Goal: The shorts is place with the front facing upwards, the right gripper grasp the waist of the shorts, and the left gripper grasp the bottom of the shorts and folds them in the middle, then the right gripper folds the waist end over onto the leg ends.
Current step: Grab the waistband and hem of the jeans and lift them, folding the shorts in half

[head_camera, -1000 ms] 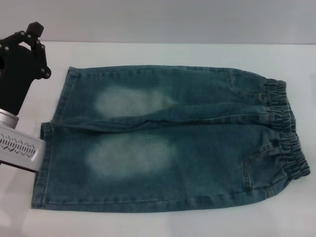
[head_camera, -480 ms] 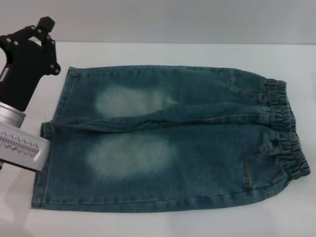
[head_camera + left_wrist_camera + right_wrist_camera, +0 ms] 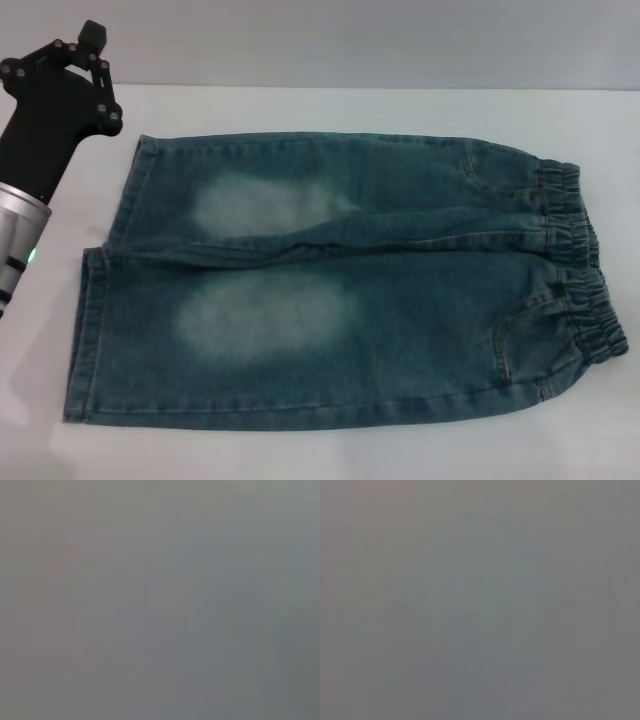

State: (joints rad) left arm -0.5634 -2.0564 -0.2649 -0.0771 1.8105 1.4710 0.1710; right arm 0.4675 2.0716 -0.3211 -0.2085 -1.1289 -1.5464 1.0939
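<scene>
The shorts [image 3: 340,280] lie flat on the white table [image 3: 330,110], front side up, in blue-green denim with a pale faded patch on each leg. Their gathered elastic waist [image 3: 575,265] points right. The bottom of the shorts, with the two hemmed leg ends [image 3: 95,300], points left. My left gripper [image 3: 88,78], black on a silver wrist with a green light, hovers at the far left, just beyond the far leg's hem corner and apart from the cloth. The right gripper is out of view. Both wrist views show only flat grey.
The table's back edge [image 3: 400,88] meets a grey wall behind the shorts. Bare white tabletop surrounds the garment, with a narrow strip along the front and more room at the far side.
My left gripper has moved slightly right and toward the far side. Its silver wrist no longer overlaps the near leg's hem. The shorts have not moved.
</scene>
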